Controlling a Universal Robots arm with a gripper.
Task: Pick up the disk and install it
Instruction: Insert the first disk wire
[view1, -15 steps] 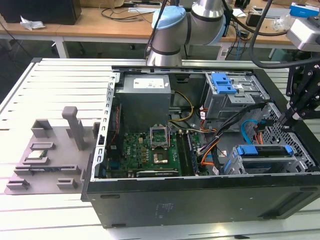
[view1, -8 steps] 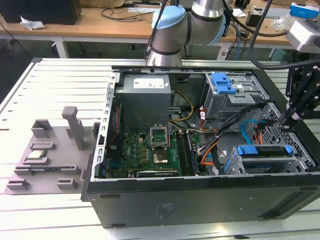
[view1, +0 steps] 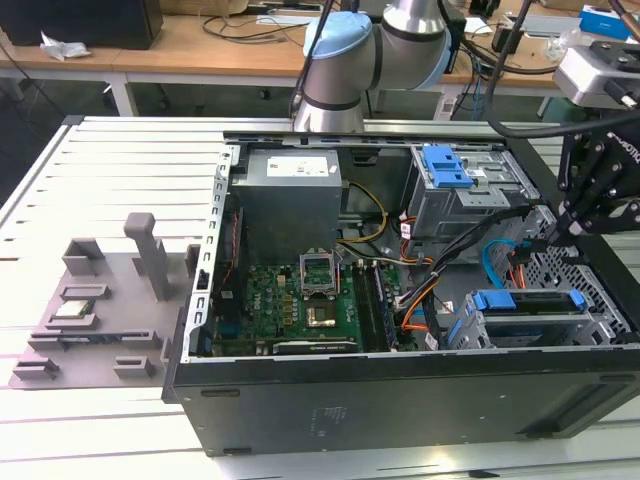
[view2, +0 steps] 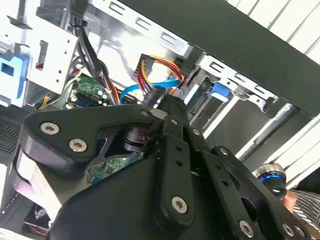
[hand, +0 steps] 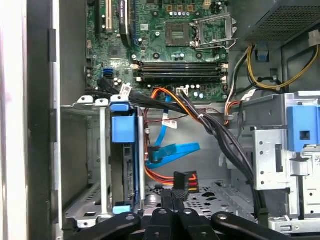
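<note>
The disk (view1: 530, 303) sits in the lower drive cage (view1: 600, 325) at the case's front corner, on the exterior view's right, with blue rails at both ends. In the first wrist view the disk (hand: 131, 165) stands edge-on in that cage (hand: 80, 150), with a blue tab on top. My gripper (view1: 560, 228) hangs just above and behind the cage, over the loose cables. Its fingers (hand: 172, 202) are pressed together with nothing between them, right beside a black cable connector (hand: 185, 180). The black fingers (view2: 172, 117) point into the case.
The open computer case (view1: 400, 400) lies on a slatted table. Inside are the motherboard (view1: 300, 295), a power supply (view1: 290, 195), an upper drive cage with a blue latch (view1: 445, 168), and orange, blue and black cables (hand: 175, 150). A grey fixture (view1: 90, 310) holds a small chip (view1: 72, 308).
</note>
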